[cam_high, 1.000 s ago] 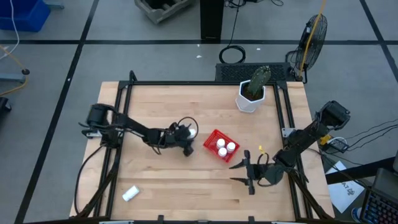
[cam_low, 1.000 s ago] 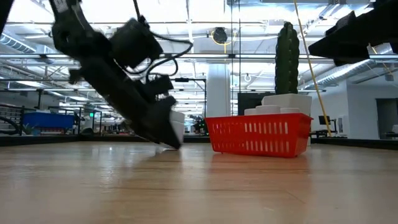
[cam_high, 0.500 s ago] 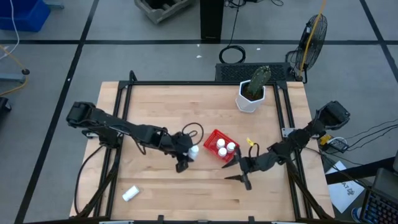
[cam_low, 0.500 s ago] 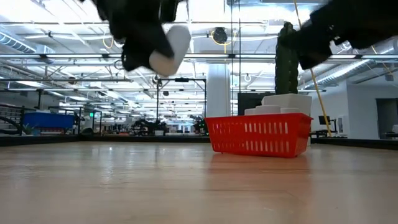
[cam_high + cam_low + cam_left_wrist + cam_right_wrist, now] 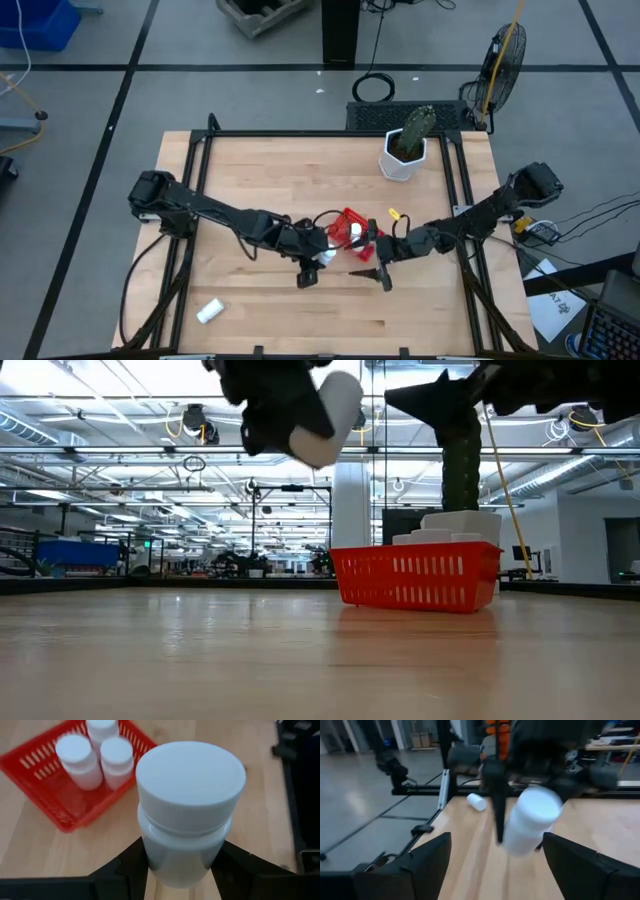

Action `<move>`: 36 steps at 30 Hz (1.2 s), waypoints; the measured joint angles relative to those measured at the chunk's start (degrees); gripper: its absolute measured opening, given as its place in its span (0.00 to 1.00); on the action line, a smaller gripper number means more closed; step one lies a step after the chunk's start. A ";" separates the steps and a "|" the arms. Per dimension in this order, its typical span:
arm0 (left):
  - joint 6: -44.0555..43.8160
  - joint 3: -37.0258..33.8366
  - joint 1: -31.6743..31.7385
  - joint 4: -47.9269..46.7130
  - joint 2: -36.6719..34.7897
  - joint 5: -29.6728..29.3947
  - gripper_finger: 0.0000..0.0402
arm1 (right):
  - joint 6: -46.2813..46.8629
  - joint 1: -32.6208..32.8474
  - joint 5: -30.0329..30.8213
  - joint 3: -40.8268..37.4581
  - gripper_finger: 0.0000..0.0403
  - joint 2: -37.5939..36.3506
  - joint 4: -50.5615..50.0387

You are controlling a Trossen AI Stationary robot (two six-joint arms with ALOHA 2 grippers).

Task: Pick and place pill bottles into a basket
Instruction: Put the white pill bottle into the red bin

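My left gripper (image 5: 312, 262) is shut on a white pill bottle (image 5: 186, 815), held high above the table, just near-left of the red basket (image 5: 347, 222); the low view shows the bottle (image 5: 328, 407) well above the basket (image 5: 415, 575). Three white bottles (image 5: 95, 755) stand in the basket (image 5: 60, 805). Another bottle (image 5: 209, 311) lies on its side at the near left of the table. My right gripper (image 5: 376, 264) is open and empty, just near-right of the basket; its spread fingers (image 5: 420, 865) face the held bottle (image 5: 530, 820). My left gripper pinches the bottle's body (image 5: 180, 857), below the cap, between its two fingers, one on each side. The cap end points away from the wrist. The bottle is lifted clear of the table and tilted.
A white pot with a green cactus (image 5: 403, 152) stands at the far right of the table. A black frame runs along the table's edges (image 5: 200, 190). A fan (image 5: 500, 55) stands on the floor beyond the table. Bare wood lies along the near edge.
My left gripper has lifted the bottle off the table and carried it up, toward the near edge and right, to beside the basket. My right gripper has moved toward the table's left, up to the basket, staying open.
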 joint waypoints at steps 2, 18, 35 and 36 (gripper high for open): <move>0.56 -0.10 -0.06 0.26 0.99 0.11 0.45 | 0.55 -1.23 -0.84 0.00 0.77 0.00 -0.44; 4.58 -0.02 -0.36 6.15 1.30 -1.39 0.45 | 7.04 -7.70 -9.08 1.47 0.77 0.86 -0.13; 5.47 -0.02 -0.04 7.16 1.30 -1.58 0.45 | 7.52 -7.94 -10.50 6.69 0.67 5.90 -0.45; 5.66 -0.02 -0.04 7.36 1.30 -1.83 0.45 | 7.65 -7.94 -10.50 6.69 0.66 5.87 -0.38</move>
